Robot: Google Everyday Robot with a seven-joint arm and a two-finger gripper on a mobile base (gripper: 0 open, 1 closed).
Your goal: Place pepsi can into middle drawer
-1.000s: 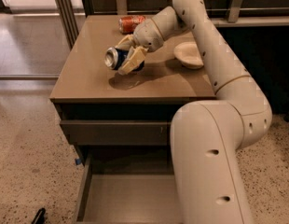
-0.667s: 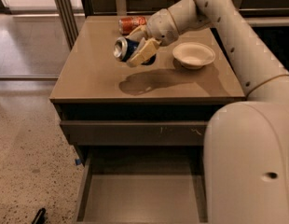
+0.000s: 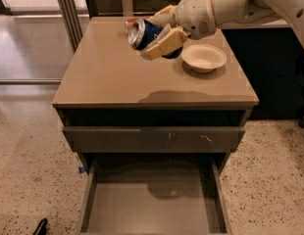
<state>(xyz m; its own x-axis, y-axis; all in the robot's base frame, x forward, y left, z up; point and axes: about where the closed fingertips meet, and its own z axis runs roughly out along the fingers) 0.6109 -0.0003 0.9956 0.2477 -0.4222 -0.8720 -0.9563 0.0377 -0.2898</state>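
My gripper [image 3: 151,35] is shut on the pepsi can [image 3: 142,33], a dark blue can with a silver end. It holds the can tilted on its side in the air, above the back middle of the cabinet top [image 3: 117,77]. The tan fingers [image 3: 164,43] clamp the can from above and below. The middle drawer [image 3: 152,212] is pulled open at the bottom of the view. It is a wide, shallow grey-brown box and nothing lies on its flat floor. The can is well above and behind it.
A white bowl [image 3: 204,57] sits on the cabinet top at the right. An orange-red can [image 3: 128,22] lies behind the held can. A shut drawer front with pale scratches [image 3: 152,138] is above the open drawer. Speckled floor surrounds the cabinet.
The gripper has lifted the pepsi can higher above the cabinet top and carried it up and forward. The arm's lower segment has swung out of the view's right side.
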